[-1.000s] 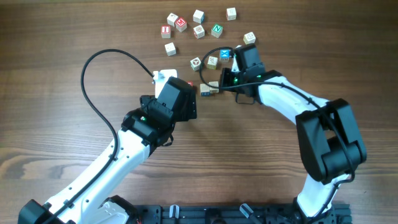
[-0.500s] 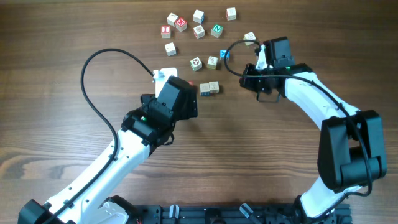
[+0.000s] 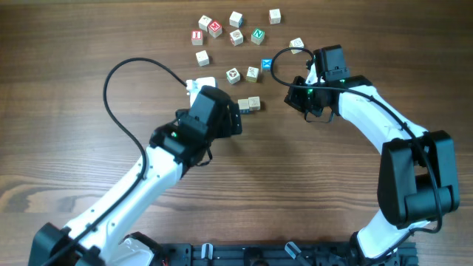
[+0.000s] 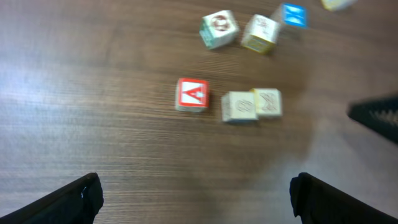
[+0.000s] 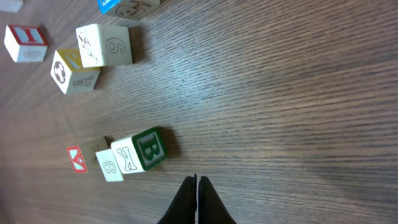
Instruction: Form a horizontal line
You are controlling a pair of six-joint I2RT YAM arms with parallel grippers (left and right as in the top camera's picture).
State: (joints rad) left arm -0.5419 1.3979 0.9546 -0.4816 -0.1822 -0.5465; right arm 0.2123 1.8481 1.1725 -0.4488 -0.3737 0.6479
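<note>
Three small cubes lie in a short row: a red-lettered cube (image 4: 191, 94), then two pale cubes (image 4: 239, 106) (image 4: 267, 102) touching each other, with a small gap after the red one. In the right wrist view the red cube (image 5: 76, 158) sits left of the pale pair (image 5: 109, 165); the end cube (image 5: 138, 151) shows a green side. From overhead only the pale pair (image 3: 249, 105) shows; the red cube is hidden under my left gripper (image 3: 235, 118). My left gripper (image 4: 196, 186) hangs open just short of the row. My right gripper (image 5: 197, 180) is shut and empty, right of the row (image 3: 301, 100).
Several loose letter cubes (image 3: 236, 37) are scattered at the back of the table. Nearer the row are a red-marked cube (image 3: 233, 74), a pale one (image 3: 253, 72) and a blue one (image 3: 267, 64). A black cable (image 3: 118, 70) loops left of the left arm.
My right gripper pulled away to the right from the row and now holds still. My left arm has moved up and right, closer to the row, and stays open.
</note>
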